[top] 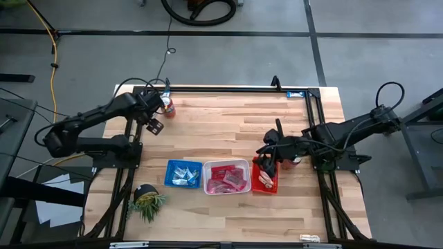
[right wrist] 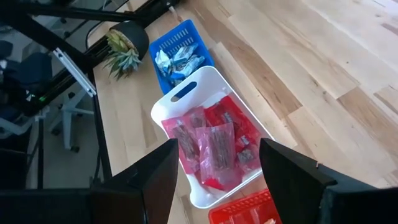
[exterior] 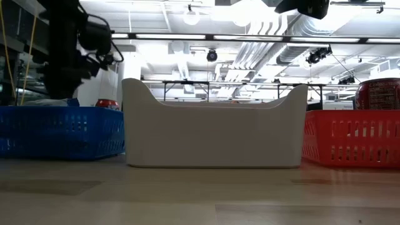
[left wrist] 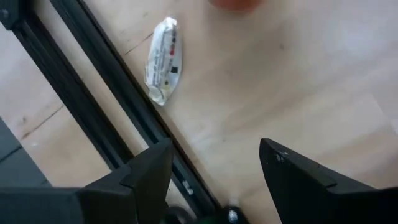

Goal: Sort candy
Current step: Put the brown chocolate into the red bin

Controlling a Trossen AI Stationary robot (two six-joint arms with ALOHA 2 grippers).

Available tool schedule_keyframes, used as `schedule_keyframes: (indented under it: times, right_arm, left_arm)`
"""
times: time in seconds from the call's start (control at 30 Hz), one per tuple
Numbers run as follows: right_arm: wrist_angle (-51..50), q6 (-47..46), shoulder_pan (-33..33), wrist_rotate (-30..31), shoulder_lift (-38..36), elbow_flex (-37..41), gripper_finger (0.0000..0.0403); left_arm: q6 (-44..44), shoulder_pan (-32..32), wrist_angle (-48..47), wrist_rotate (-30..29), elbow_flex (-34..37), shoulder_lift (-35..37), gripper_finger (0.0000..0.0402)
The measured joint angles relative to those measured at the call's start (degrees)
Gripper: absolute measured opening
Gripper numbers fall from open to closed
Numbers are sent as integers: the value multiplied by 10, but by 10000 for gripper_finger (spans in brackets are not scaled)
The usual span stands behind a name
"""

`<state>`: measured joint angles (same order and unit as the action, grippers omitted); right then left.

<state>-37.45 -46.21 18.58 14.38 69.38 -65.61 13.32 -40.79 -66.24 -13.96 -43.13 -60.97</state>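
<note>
One white wrapped candy [left wrist: 163,59] lies flat on the wood beside the black frame rail [left wrist: 93,81]. My left gripper [left wrist: 214,155] hangs open over the table's far left part [top: 156,124], pointing steeply down, with the candy beyond its fingertips. The blue tray [top: 183,173] holds blue-and-white bars [right wrist: 177,62]. In the white tray [top: 227,177] lie pink and red packets [right wrist: 214,152]. The red tray [top: 257,188] stands to its right. My right gripper [top: 267,158] hovers open above the red tray, with nothing between its fingers [right wrist: 217,149].
A red soda can [top: 168,105] stands just beyond my left gripper at the far left. A second one [exterior: 378,94] shows behind the red tray. A small potted plant [top: 147,200] sits near the front left. Black frame rails [top: 228,88] run along the table's far and side edges.
</note>
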Motion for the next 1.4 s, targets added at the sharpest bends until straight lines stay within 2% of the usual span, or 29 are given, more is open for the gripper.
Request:
schedule_keyframes:
  times: [0.23,0.37,0.63,0.73,0.8,0.97,1.0,1.4]
  right_arm:
    - [14,-3,-9,4,0,0,220]
    - [22,-3,-10,15,0,0,220]
    - [21,-19,-10,17,0,0,220]
    - [21,-30,-10,17,0,0,220]
    - [21,-30,-10,17,0,0,220]
    - [21,-29,-10,17,0,0,220]
    - [21,-29,-10,17,0,0,220]
    - [21,-28,-10,17,0,0,220]
  left_arm:
    - [-4,-63,19,14,3,-49,227]
    - [32,-74,74,35,3,-58,227]
    - [73,-81,155,-20,3,-52,224]
    - [69,-81,161,-38,3,-50,199]
    - [61,-81,159,-52,3,-50,168]
    - [72,-81,167,-70,3,-50,29]
    - [78,-81,172,-73,3,-50,15]
    - [173,-81,239,-75,3,-50,0]
